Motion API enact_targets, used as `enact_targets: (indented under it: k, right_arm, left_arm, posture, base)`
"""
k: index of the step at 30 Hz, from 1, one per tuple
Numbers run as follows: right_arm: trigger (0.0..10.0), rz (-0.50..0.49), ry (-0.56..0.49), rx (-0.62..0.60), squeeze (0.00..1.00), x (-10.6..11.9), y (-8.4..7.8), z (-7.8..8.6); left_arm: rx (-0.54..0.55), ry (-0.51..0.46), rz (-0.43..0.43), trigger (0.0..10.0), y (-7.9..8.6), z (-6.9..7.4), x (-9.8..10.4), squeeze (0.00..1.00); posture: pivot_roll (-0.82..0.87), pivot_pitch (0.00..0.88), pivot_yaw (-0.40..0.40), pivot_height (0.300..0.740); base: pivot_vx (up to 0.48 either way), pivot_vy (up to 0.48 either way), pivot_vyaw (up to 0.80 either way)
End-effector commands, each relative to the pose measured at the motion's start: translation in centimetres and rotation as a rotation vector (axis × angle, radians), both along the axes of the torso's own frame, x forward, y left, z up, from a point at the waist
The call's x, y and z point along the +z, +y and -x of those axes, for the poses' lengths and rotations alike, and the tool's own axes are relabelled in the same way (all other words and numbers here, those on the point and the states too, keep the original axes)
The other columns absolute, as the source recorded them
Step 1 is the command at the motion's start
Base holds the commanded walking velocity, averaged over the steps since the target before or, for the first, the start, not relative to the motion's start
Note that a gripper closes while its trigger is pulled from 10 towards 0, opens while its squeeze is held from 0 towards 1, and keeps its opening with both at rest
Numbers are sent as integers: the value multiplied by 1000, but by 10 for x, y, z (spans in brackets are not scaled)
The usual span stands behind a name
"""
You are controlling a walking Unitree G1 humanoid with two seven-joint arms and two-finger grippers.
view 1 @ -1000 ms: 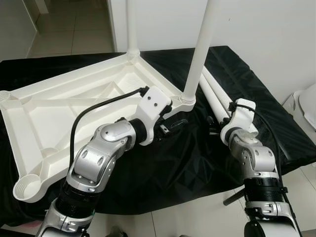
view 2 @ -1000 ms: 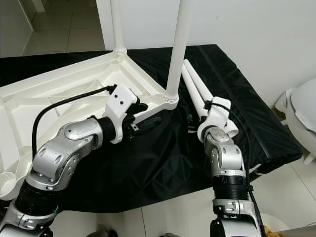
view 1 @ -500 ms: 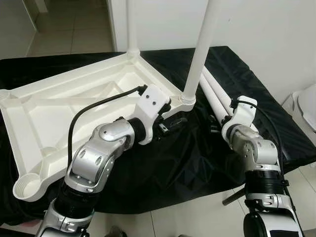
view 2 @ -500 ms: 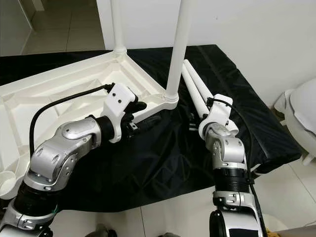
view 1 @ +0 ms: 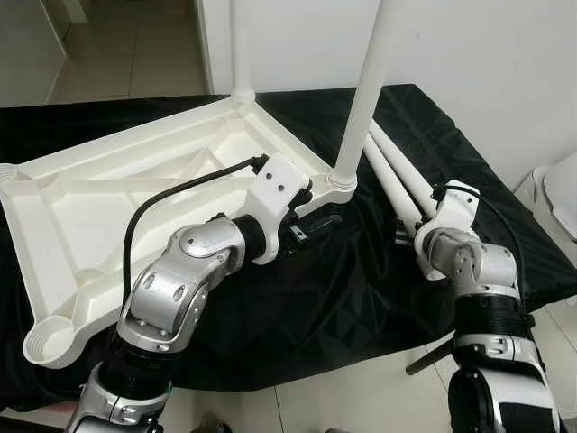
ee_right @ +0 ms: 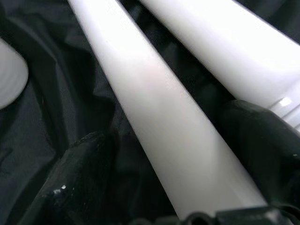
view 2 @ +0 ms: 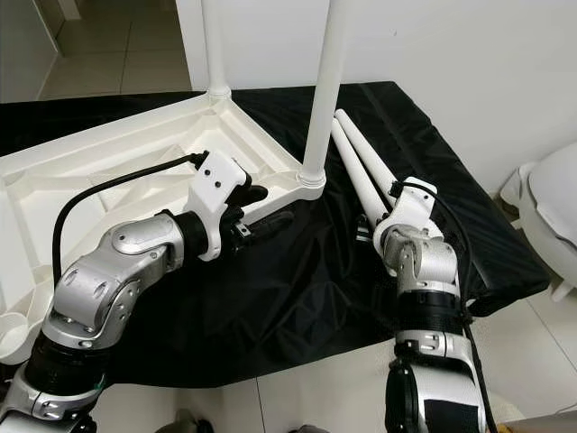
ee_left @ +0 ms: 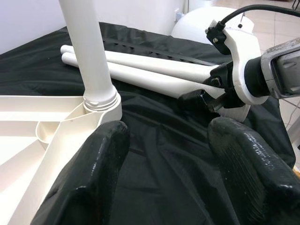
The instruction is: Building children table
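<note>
The white plastic table top (view 1: 117, 189) lies upside down on a black cloth. Two white legs stand upright in its far sockets, one at the near right corner (view 1: 365, 90) and one behind (view 1: 240, 45). Two loose legs (view 1: 397, 171) lie side by side on the cloth to the right. My left gripper (view 1: 320, 209) hangs open just in front of the corner socket (ee_left: 101, 101), holding nothing. My right gripper (view 1: 401, 236) is open, low at the near end of the loose legs. Its fingers (ee_right: 84, 173) straddle the nearer loose leg (ee_right: 154, 93).
Empty sockets sit at the table top's near left corner (view 1: 50, 341) and far left corner (view 1: 7, 171). A white rounded object (view 1: 563, 194) stands past the cloth's right edge. A white wall rises behind, with tiled floor in front and a dark rod (view 1: 428, 358) on it.
My right wrist has shifted a little to the right and its forearm has turned, staying at the loose legs. The left arm has barely moved.
</note>
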State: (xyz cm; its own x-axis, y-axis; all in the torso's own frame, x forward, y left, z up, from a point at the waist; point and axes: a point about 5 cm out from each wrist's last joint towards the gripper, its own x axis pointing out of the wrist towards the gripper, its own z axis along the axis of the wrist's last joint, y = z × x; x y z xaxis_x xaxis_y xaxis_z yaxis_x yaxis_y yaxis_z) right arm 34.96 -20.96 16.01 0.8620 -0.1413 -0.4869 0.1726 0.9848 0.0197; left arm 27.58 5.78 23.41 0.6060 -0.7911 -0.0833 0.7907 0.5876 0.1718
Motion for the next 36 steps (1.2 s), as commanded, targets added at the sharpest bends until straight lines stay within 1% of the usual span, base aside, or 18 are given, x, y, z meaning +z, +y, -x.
enact_targets:
  k: [1,6,7,8,10,15,16,21,22,25,26,27,29,30,32,33,34,36]
  right_arm:
    - [10000,-23,129,34,0,-23,4,6]
    - [10000,-76,199,40,0,-29,6,9]
    - [4039,-132,243,23,0,-33,6,10]
    - [4039,-173,275,12,0,-36,6,11]
    - [3137,-198,301,9,0,-38,6,11]
    - [3137,-188,300,12,0,-37,6,11]
    - [0,-204,309,21,0,-37,7,11]
    - [0,-217,316,27,0,-38,8,11]
    - [0,-251,271,99,0,-29,14,7]
    - [0,-268,239,146,0,-24,18,6]
    - [0,-267,195,179,0,-18,21,4]
    - [0,-267,195,179,0,-18,21,4]
    - [0,-253,95,212,0,-8,25,1]
    - [0,-253,95,212,0,-8,25,1]
    - [0,-241,-9,213,0,2,24,-3]
    - [0,-241,-9,213,0,2,24,-3]
    - [0,-227,-73,202,0,7,23,-4]
    - [0,-218,-112,196,0,10,23,-5]
  left_arm:
    - [58,-21,8,10000,1,-2,4,0]
    - [63,-25,8,10000,2,-2,4,0]
    - [70,-33,7,10000,2,-3,5,0]
    - [75,-38,7,10000,2,-3,5,0]
    - [78,-42,10,10000,2,-3,5,0]
    - [78,-41,11,10000,2,-3,5,0]
    - [81,-44,14,10000,1,-3,6,0]
    - [83,-46,16,10000,1,-3,6,0]
    - [89,-43,22,10000,1,-4,7,0]
    - [92,-40,23,10000,1,-4,7,0]
    - [94,-39,24,10000,1,-5,6,0]
    - [94,-39,24,10000,1,-5,6,0]
    - [100,-38,24,10000,1,-5,6,0]
    - [100,-38,24,10000,1,-5,6,0]
    - [103,-35,23,10000,1,-6,5,0]
    - [103,-35,23,10000,1,-6,5,0]
    - [104,-35,22,10000,1,-6,5,0]
    - [104,-35,21,10000,0,-6,5,0]
  posture:
    - [-54,85,-28,740]
    - [-54,85,-28,740]
    - [-54,87,-33,740]
    - [-54,87,-33,740]
    - [-53,88,-34,740]
    - [-54,87,-35,740]
    - [-56,88,-37,740]
    - [-56,88,-37,740]
    - [-59,91,-36,740]
    - [-59,91,-36,740]
    - [-59,91,-36,740]
    - [-59,91,-36,740]
    - [-57,92,-37,740]
    - [-57,92,-37,740]
    - [-58,92,-36,740]
    - [-58,92,-36,740]
    - [-60,91,-34,740]
    - [-60,91,-34,740]
  base:
    - [0,0,0]
    - [0,0,0]
    - [0,0,0]
    - [0,0,0]
    - [0,0,0]
    - [0,0,0]
    - [0,0,0]
    - [0,0,0]
    - [0,0,0]
    - [0,0,0]
    - [0,0,0]
    - [0,0,0]
    - [0,0,0]
    - [0,0,0]
    - [0,0,0]
    - [0,0,0]
    - [0,0,0]
    - [0,0,0]
